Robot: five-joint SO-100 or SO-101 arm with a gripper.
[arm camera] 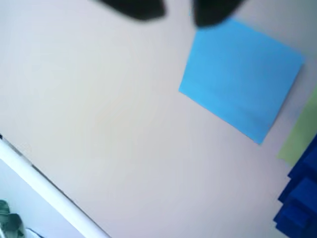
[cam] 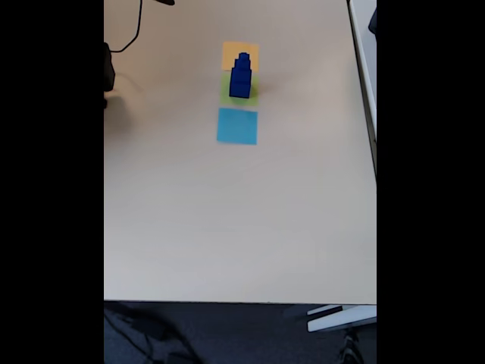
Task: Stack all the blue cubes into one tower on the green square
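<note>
In the fixed view the blue cubes form a stepped tower (cam: 241,76), largest at the base, standing on the green square (cam: 233,95). The wrist view catches the tower (arm camera: 299,198) at its lower right edge, with a strip of the green square (arm camera: 301,133) beside it. My gripper (arm camera: 178,14) enters that view from the top as two blurred dark fingertips (arm camera: 136,9). They stand apart with bare table between them and nothing held. The gripper is away from the tower, above the table at the back left, beyond the orange square.
A light-blue paper square (arm camera: 241,74) (cam: 237,126) lies in front of the green one, and an orange square (cam: 230,51) lies behind it. The table's white edge (arm camera: 49,191) runs through the wrist view's lower left. A dark arm part (cam: 108,76) and a cable (cam: 137,30) sit at the fixed view's left.
</note>
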